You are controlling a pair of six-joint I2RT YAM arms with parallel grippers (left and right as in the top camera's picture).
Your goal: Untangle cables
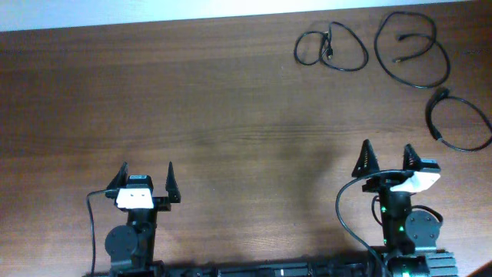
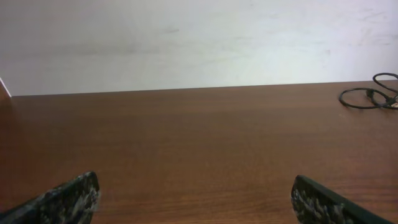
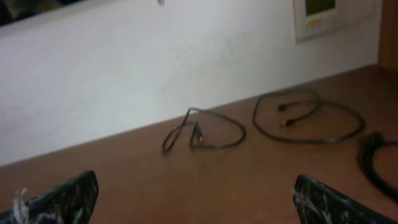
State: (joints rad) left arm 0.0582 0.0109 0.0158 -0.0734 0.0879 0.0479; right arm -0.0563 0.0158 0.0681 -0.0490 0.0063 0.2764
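Three thin black cables lie apart as loose loops at the far right of the wooden table. The first cable (image 1: 330,51) is a small figure-eight loop, also in the right wrist view (image 3: 202,134) and the left wrist view (image 2: 367,98). The second cable (image 1: 413,49) is a larger loop with both plug ends inside it, also in the right wrist view (image 3: 308,117). The third cable (image 1: 459,121) is a round loop near the right edge, partly in the right wrist view (image 3: 376,158). My left gripper (image 1: 146,179) and right gripper (image 1: 387,157) are open, empty, near the front edge.
The brown wooden table (image 1: 231,115) ends at a white wall at the back. A white panel (image 3: 323,15) hangs on the wall at the far right. My arm bases stand at the front edge.
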